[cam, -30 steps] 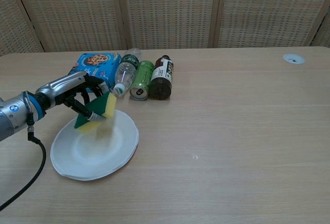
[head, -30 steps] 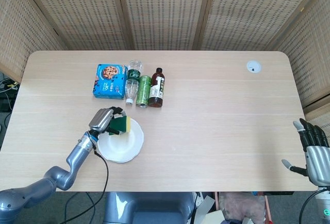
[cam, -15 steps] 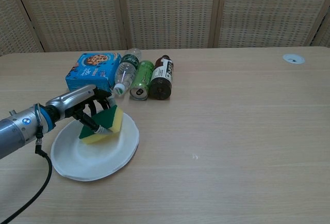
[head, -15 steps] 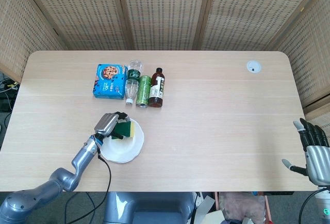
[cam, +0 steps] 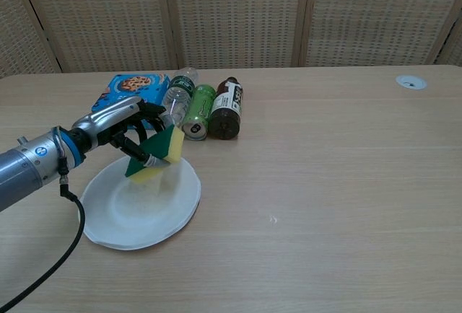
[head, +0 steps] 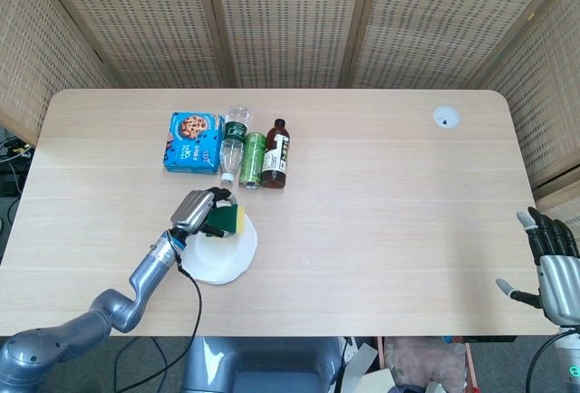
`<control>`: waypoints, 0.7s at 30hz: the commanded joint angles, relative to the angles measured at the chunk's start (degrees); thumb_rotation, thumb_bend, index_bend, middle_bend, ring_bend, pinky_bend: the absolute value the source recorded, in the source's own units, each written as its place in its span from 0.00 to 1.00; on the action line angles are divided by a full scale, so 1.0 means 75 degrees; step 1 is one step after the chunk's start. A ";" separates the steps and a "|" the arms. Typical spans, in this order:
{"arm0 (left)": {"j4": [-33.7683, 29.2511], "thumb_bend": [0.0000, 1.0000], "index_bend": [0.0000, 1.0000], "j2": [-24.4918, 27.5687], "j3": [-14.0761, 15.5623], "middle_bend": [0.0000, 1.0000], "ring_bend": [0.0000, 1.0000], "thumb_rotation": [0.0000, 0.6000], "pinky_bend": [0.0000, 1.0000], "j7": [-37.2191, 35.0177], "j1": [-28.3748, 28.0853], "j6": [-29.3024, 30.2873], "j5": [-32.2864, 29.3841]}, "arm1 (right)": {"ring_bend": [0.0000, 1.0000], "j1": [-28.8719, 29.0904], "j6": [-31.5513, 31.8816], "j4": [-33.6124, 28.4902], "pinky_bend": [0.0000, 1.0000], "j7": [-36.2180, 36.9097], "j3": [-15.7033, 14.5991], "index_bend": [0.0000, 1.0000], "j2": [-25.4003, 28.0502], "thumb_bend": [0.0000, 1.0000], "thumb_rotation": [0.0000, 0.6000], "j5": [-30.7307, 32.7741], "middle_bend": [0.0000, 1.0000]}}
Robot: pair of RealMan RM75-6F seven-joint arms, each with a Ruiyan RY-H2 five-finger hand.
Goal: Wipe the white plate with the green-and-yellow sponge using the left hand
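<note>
The left hand [cam: 123,129] is gripping the green-and-yellow sponge [cam: 159,154], fingers curled around it, tilting it over the white plate's [cam: 137,215] far edge.

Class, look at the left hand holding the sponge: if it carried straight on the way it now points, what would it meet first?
The left hand points toward the lying drinks. First in line is probably the green can, just past the sponge; depth is unclear, so the clear water bottle beside it is possible.
</note>
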 commanded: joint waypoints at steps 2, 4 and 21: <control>-0.0167 0.18 0.62 -0.0038 -0.0007 0.43 0.35 1.00 0.50 0.0382 -0.0144 -0.0287 -0.0052 | 0.00 -0.0004 0.0008 0.0002 0.00 0.0009 -0.0005 0.00 0.0004 0.00 1.00 -0.0010 0.00; -0.0055 0.18 0.62 -0.0206 -0.0010 0.43 0.35 1.00 0.50 0.0596 -0.0221 -0.0571 -0.0152 | 0.00 0.0009 -0.0031 0.0017 0.00 0.0033 0.0001 0.00 0.0007 0.00 1.00 0.0019 0.00; 0.0404 0.18 0.62 -0.0511 0.0004 0.43 0.35 1.00 0.50 0.0627 -0.0250 -0.0560 -0.0164 | 0.00 0.0008 -0.0030 0.0030 0.00 0.0163 0.0022 0.00 0.0044 0.00 1.00 0.0044 0.00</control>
